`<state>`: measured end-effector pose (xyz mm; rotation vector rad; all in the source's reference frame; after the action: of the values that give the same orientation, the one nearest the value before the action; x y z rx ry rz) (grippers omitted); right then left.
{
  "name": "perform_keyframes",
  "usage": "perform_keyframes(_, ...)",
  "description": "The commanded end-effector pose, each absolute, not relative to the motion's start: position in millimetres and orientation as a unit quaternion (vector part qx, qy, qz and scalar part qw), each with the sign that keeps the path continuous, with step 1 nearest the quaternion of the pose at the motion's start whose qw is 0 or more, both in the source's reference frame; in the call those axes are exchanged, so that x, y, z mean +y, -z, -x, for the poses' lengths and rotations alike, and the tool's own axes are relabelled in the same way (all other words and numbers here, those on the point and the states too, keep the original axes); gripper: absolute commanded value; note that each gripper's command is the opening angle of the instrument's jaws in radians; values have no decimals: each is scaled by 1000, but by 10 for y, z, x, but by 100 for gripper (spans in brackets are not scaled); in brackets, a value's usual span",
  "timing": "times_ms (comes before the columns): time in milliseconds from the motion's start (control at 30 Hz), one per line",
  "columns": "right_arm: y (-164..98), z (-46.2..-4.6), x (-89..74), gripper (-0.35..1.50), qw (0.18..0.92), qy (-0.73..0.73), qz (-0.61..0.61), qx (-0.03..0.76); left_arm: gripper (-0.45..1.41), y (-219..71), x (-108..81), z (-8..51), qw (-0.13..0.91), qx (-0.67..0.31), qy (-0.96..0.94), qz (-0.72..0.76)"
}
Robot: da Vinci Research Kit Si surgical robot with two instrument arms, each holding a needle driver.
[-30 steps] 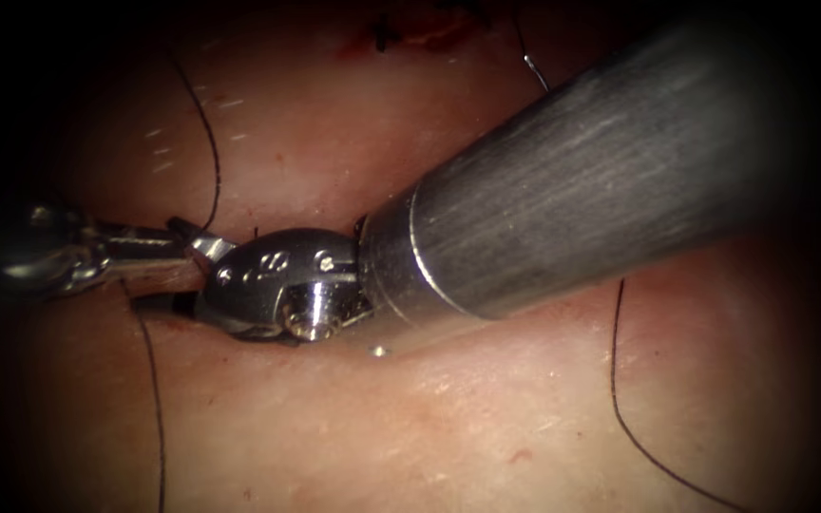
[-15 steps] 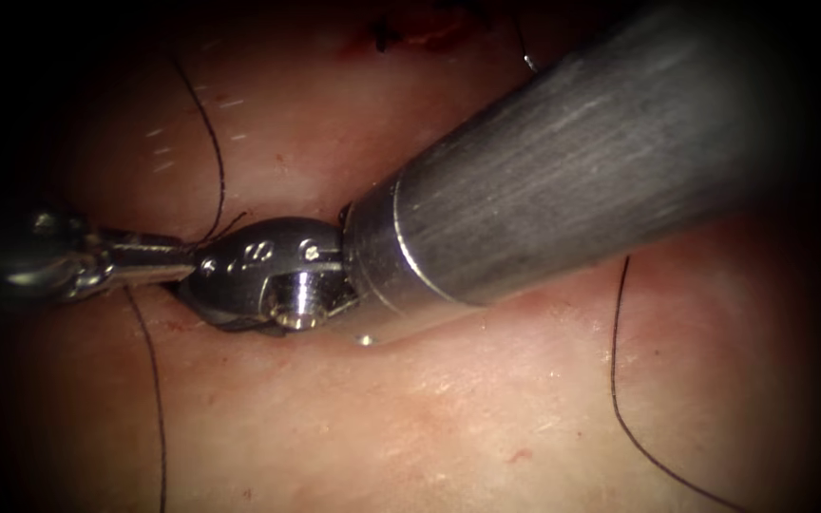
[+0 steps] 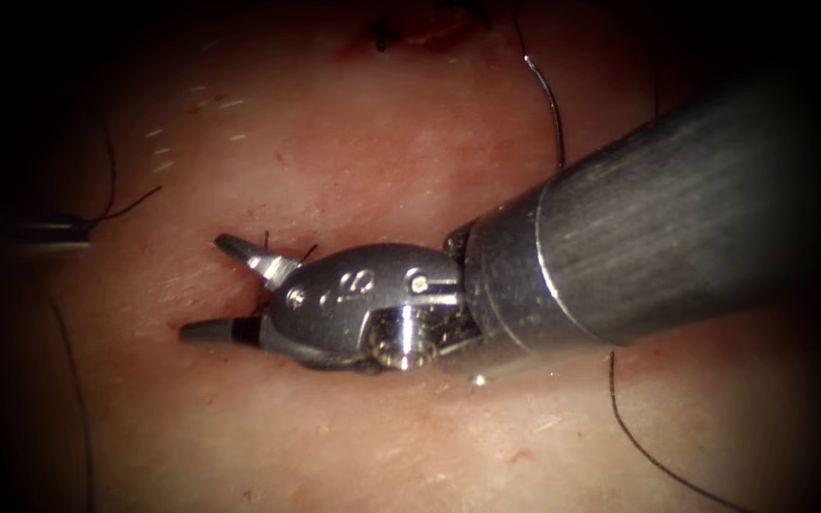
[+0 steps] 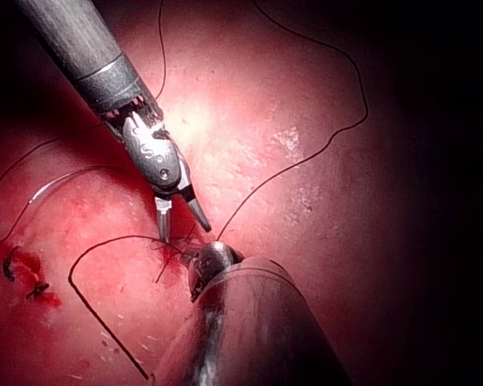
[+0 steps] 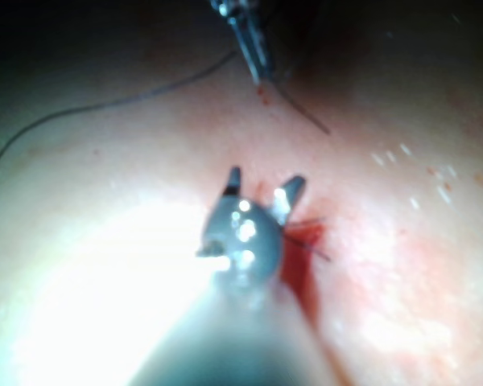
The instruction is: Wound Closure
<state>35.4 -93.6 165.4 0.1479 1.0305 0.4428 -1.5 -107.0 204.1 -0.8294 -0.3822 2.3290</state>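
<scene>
Two tools work over the tissue [image 3: 382, 142], which fills the endoscope view. The right pincer [image 3: 203, 290] comes in from 3 o'clock on a thick grey shaft [image 3: 677, 218] and stands wide open at the cut [image 3: 251, 302]. One tip points toward 10 o'clock and the other toward 9 o'clock, and nothing is held between them. Short dark thread ends stick up just beside its upper tip. The right wrist view shows the same pincer [image 5: 263, 185] spread in a V, with red fluid [image 5: 302, 241] on the tissue touching its side. The left pincer [image 3: 83, 228] sits dimly at 9 o'clock, well apart from the cut on its left side. It looks closed on the thread [image 3: 125, 204], which runs off its tip toward 2 o'clock. Seen from the right wrist, the left pincer [image 5: 256, 68] is narrow, with thread leading away from it on both sides. In the left wrist view the left pincer [image 4: 200, 261] lies near the open right pincer [image 4: 183, 227]. A thin shiny arc that looks like the needle [image 3: 551, 104] lies free on the tissue at 1 o'clock, to the right of the cut, its lower end passing behind the shaft; neither tool holds it. The left wrist view shows it as a pale curve [image 4: 44, 186] near an older red stitch [image 4: 24, 277]. Another loop of thread trails off toward 5 o'clock.
</scene>
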Motion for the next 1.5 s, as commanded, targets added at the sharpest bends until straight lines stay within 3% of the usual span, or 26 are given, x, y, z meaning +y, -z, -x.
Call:
perform_keyframes(33,-1648,-350,-950,108,843,-215,-72,487,-45,-2040,-1085,26,315,-149,-883,316)
perform_keyframes(200,-1631,-297,-954,116,844,-232,-64,480,-45,-2061,-1100,3,327,-139,-882,310)
perform_keyframes(700,-1629,-274,-962,116,844,-246,-56,473,-45,-2184,-1104,-43,367,-133,-877,280)
perform_keyframes(733,-1630,-274,-962,116,844,-246,-56,473,12,-2192,-1107,-42,385,-134,-870,278)
perform_keyframes(833,-1630,-273,-963,116,844,-246,-56,473,91,-2194,-1107,-36,414,-136,-856,278)
perform_keyframes(900,-1630,-273,-963,116,843,-248,-57,473,124,-2185,-1104,-25,429,-131,-844,294)
perform_keyframes(1267,-1631,-266,-962,116,843,-249,-60,474,124,-2063,-1092,70,425,-153,-779,435)
perform_keyframes(1500,-1632,-267,-962,116,842,-252,-61,473,121,-2049,-1098,98,408,-145,-773,463)
